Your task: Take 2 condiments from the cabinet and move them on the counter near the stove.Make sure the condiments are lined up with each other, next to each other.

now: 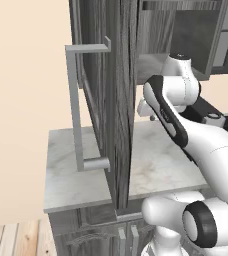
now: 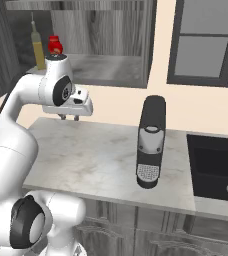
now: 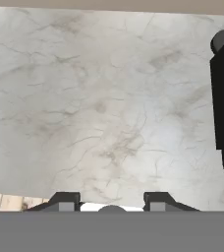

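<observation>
While my gripper [image 2: 69,118] hangs open and empty over the counter [image 2: 96,160], both condiment bottles [image 2: 38,47] stand upper left in the cabinet [image 2: 101,65].

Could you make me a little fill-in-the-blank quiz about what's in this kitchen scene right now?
1. The olive-yellow bottle and the red bottle stand inside the open ____.
2. The tall dark machine stands on the ____.
3. The gripper hangs over the counter holding ____.
4. Right of the machine, a black ____ is set into the counter.

Answers: cabinet; counter; nothing; sink
</observation>
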